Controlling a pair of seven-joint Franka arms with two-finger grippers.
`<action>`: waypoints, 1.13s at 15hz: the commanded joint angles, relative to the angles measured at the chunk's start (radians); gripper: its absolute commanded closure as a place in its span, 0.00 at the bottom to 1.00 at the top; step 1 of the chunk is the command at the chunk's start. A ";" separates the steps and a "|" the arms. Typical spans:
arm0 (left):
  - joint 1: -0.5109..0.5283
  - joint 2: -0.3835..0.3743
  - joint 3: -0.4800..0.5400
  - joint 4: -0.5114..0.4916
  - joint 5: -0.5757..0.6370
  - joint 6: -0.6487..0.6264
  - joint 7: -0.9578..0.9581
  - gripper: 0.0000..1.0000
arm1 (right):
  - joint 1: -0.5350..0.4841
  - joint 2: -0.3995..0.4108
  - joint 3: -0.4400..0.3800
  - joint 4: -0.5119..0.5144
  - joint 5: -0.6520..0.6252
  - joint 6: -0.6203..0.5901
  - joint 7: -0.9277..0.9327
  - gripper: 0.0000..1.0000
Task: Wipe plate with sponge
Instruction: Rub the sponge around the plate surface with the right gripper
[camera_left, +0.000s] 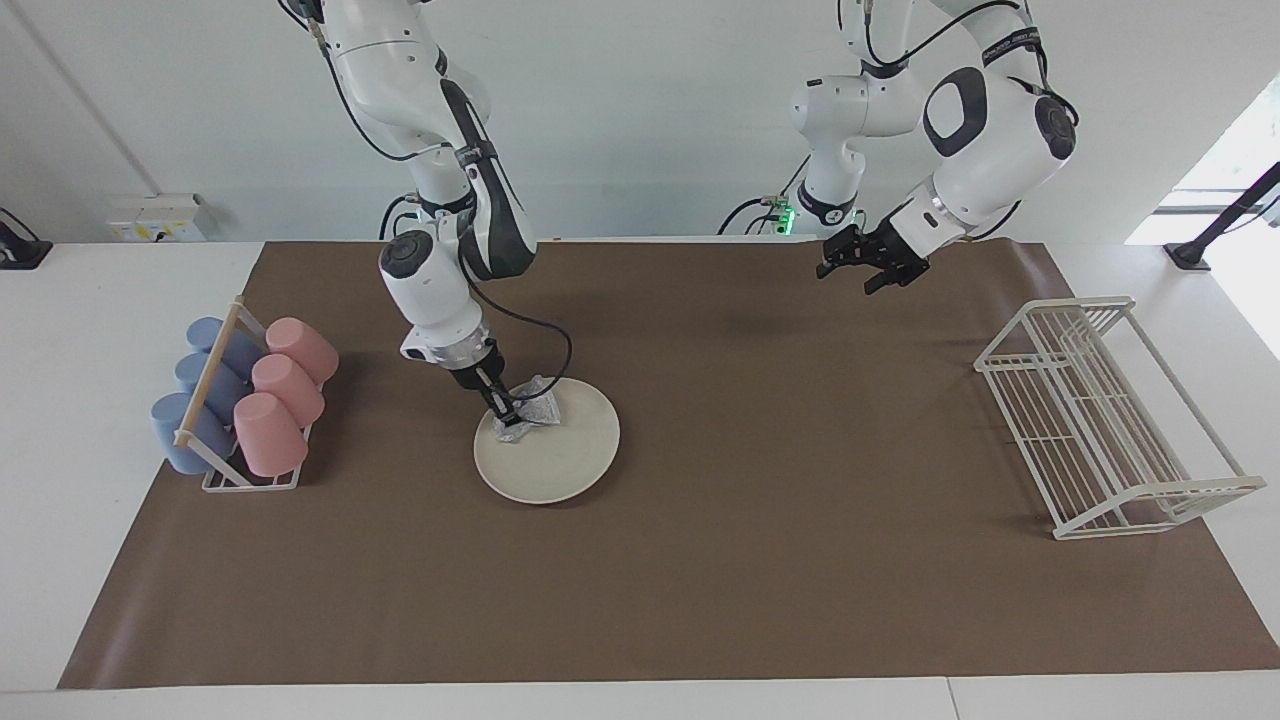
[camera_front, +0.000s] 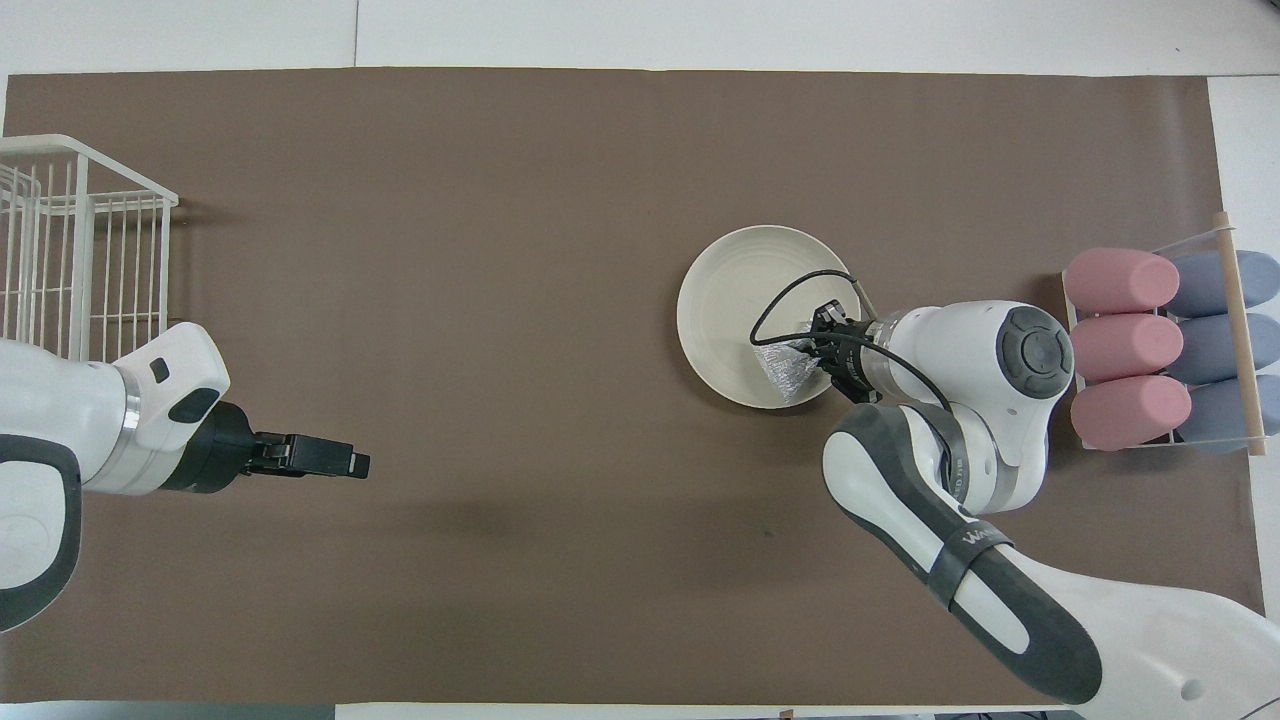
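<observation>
The cream-white plate (camera_left: 562, 462) (camera_front: 728, 290) lies flat on the brown mat, toward the right arm's end of the table. The silvery-grey sponge (camera_left: 538, 408) (camera_front: 785, 370) rests on the part of the plate nearest the robots. My right gripper (camera_left: 506, 412) (camera_front: 812, 352) reaches down onto the plate and is shut on the sponge, pressing it against the dish. My left gripper (camera_left: 868, 266) (camera_front: 335, 463) waits in the air over bare mat near the left arm's base, open and empty.
A rack of pink and blue cups (camera_left: 245, 400) (camera_front: 1160, 345) stands beside the plate at the right arm's end. A white wire rack (camera_left: 1100, 420) (camera_front: 80, 250) stands at the left arm's end. The brown mat (camera_left: 760, 560) covers the table.
</observation>
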 joint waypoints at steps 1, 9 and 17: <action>0.006 0.011 -0.009 0.016 0.025 0.012 -0.020 0.00 | 0.097 0.063 0.009 0.007 0.122 0.082 0.062 1.00; 0.008 0.011 -0.009 0.016 0.027 0.019 -0.020 0.00 | 0.019 0.094 0.000 0.022 0.142 0.115 -0.162 1.00; 0.008 0.011 -0.009 0.018 0.025 0.020 -0.020 0.00 | -0.028 0.098 -0.008 0.036 0.101 0.115 -0.323 1.00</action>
